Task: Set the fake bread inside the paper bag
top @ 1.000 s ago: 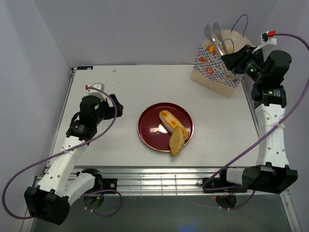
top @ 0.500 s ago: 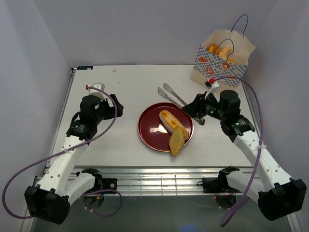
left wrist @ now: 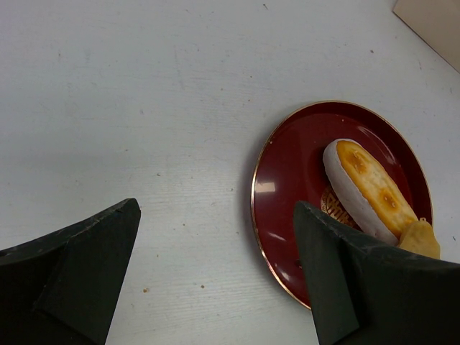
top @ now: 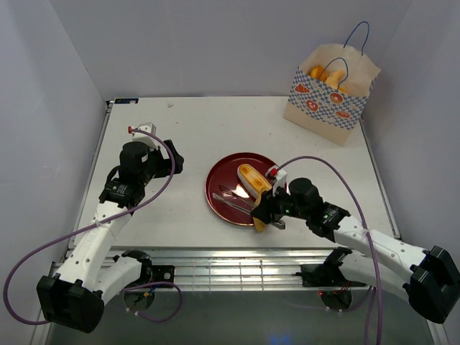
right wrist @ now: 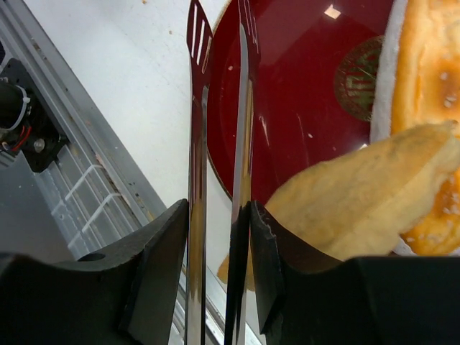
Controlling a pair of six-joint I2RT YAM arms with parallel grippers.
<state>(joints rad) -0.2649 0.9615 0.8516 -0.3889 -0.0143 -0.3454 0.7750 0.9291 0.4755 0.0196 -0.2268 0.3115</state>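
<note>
— Two pieces of fake bread (left wrist: 366,187) on the plate (top: 215,180)?
— Yes, wedge (right wrist: 345,208) and oval roll (top: 251,177), just beside the right gripper (right wrist: 219,215), which is clamped on tongs (right wrist: 215,108). The left gripper (left wrist: 215,208) stands spread apart. The paper bag (top: 330,93) sits well beyond, bread inside.

White bench (top: 187,129) enclosed on three sides by plain pale lavender walls (top: 215,43). Slotted aluminium rail (top: 230,267) runs along its near edge.

An oval golden roll (top: 250,177) with a white rim lies at centre frame; a flat tan wedge (top: 259,221) overlaps its lower end; the cream, blue-checkered paper bag (top: 327,104) stands open at upper right, orange buns (top: 327,74) inside.
</note>
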